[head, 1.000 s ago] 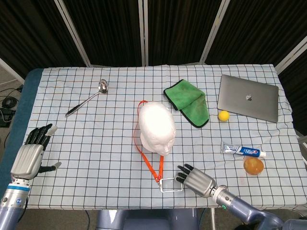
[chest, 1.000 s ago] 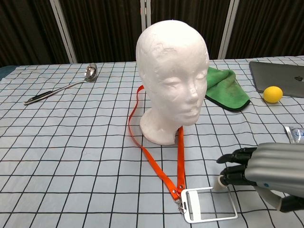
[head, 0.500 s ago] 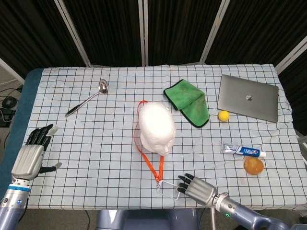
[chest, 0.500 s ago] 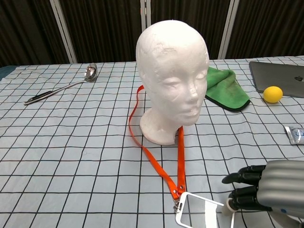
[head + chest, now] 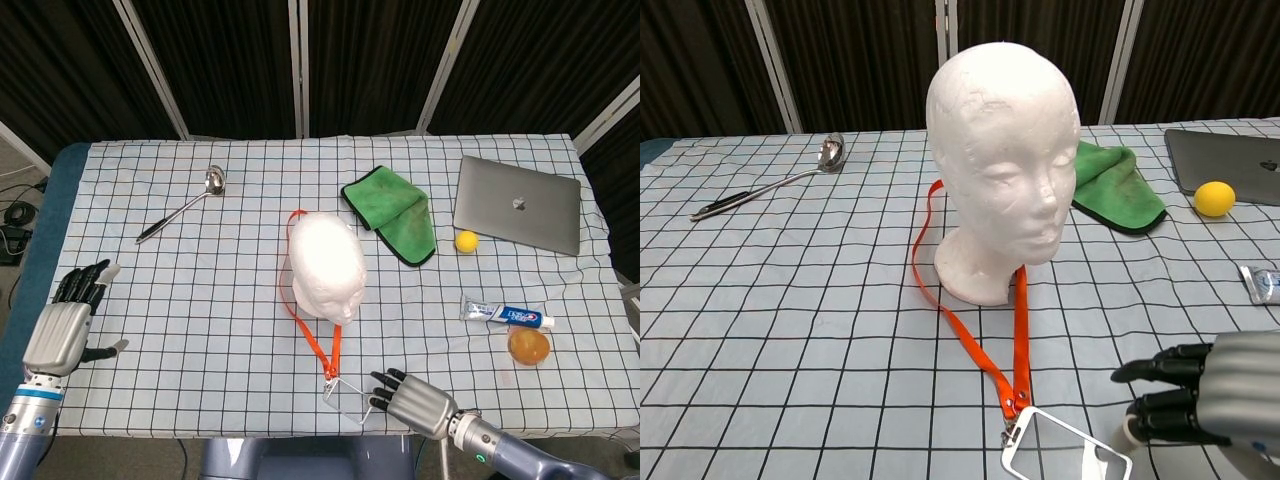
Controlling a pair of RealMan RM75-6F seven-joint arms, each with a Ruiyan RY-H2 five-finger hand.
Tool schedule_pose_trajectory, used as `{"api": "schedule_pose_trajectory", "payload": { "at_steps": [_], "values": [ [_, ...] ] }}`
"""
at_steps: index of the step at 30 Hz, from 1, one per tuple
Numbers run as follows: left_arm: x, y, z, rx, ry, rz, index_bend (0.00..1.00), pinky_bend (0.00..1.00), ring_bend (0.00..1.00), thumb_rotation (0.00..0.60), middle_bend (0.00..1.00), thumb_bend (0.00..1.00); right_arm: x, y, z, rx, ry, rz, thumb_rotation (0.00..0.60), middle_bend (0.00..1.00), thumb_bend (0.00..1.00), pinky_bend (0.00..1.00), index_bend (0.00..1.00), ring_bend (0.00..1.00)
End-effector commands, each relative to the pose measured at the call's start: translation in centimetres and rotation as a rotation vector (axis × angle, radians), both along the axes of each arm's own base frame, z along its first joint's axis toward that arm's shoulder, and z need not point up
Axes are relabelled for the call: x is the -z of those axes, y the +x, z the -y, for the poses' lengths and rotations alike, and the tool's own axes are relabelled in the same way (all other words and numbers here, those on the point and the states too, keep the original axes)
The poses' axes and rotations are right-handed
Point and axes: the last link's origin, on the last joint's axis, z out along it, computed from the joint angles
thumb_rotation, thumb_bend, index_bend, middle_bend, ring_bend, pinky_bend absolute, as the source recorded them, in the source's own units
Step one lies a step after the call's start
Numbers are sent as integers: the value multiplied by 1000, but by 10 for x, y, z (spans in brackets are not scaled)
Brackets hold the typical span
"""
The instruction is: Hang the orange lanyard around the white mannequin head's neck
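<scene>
The white mannequin head is standing upright mid-bench, and the orange lanyard is looping around the base of its neck, both straps trailing forward to a clear badge holder near the front edge. The right hand is drawing back beside the badge holder, its dark fingers touching its tilted edge; whether they are gripping it cannot be told. The left hand is hovering over the bench's left edge, fingers spread and holding nothing.
</scene>
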Motion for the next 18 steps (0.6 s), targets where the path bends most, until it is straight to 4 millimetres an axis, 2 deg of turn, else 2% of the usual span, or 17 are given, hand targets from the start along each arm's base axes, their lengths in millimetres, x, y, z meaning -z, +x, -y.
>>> {"api": "schedule_pose_trajectory", "payload": {
  "at_steps": [1, 2, 5, 12, 13, 15, 16, 18],
  "values": [
    [0, 0, 0, -1, 0, 1, 0, 0, 0, 600, 0, 0, -20, -4, 7, 24, -86, 50, 600, 221, 989, 187, 224, 53],
    [0, -1, 0, -1, 0, 0, 0, 0, 0, 600, 0, 0, -22, -4, 7, 27, -95, 54, 600, 221, 990, 187, 224, 53],
    [-1, -1, 1, -1, -2, 1, 0, 0, 0, 600, 0, 0, -46, -12, 13, 76, -190, 105, 600, 217, 980, 183, 222, 53],
    [-7, -9, 8, -1, 9, 25, 0, 0, 0, 600, 0, 0, -90, -36, 11, 247, -398, 290, 600, 159, 817, 116, 193, 38],
    [-7, -10, 9, -1, 12, 24, 0, 0, 0, 600, 0, 0, -93, -39, 11, 264, -423, 311, 600, 132, 730, 85, 177, 25],
    [-9, -14, 13, 9, 18, 24, 0, 0, 0, 600, 0, 0, -100, -48, 9, 298, -492, 347, 600, 56, 467, 25, 118, 4],
    [-9, -16, 14, 17, 22, 26, 0, 0, 0, 600, 0, 0, -102, -54, 8, 318, -529, 351, 600, 19, 300, 3, 74, 0],
    [-9, -18, 17, 27, 28, 31, 0, 0, 0, 600, 0, 0, -104, -61, 6, 352, -573, 353, 600, 0, 120, 0, 21, 0]
  ]
}}
